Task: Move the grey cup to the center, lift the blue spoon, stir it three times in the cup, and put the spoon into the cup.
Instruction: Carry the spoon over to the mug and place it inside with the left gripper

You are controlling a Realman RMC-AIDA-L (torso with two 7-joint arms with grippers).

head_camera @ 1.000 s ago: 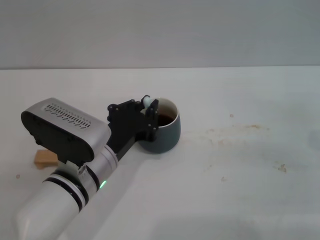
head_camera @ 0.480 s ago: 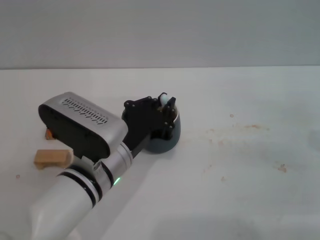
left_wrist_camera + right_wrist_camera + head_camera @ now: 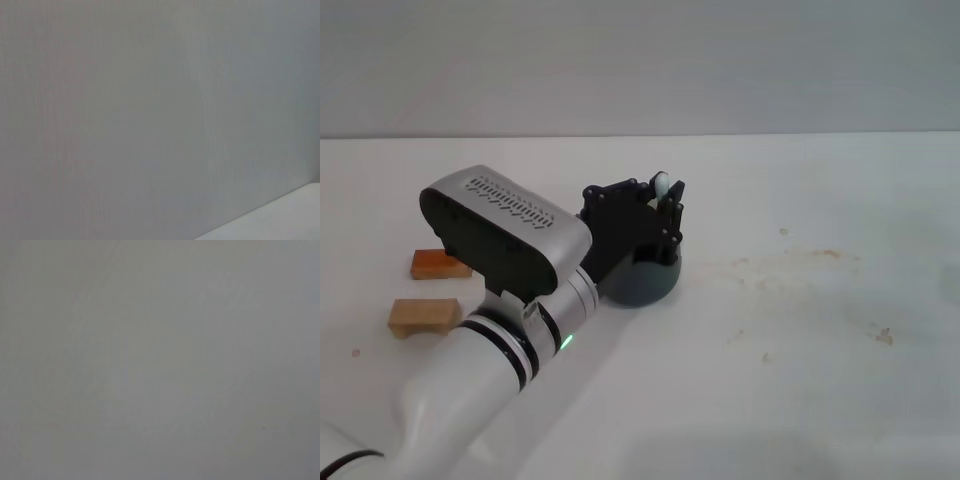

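In the head view the grey cup [image 3: 648,283] stands on the white table near the middle. Only its lower dark wall shows, because my left gripper [image 3: 666,203] hangs right over its mouth. The gripper is shut on the blue spoon [image 3: 661,183]. The spoon's pale handle tip sticks up between the black fingers, and its bowl and the liquid in the cup are hidden. The left wrist view shows only a grey wall and a table corner. The right gripper is out of view.
Two small wooden blocks lie to the left of the arm, an orange-brown one [image 3: 440,265] and a paler one [image 3: 423,315]. The white table [image 3: 820,340] has faint brown stains [image 3: 800,258] to the right of the cup.
My left arm has swung to the right over the cup and now covers its opening. The spoon handle has moved with it. The orange-brown block has come into view.
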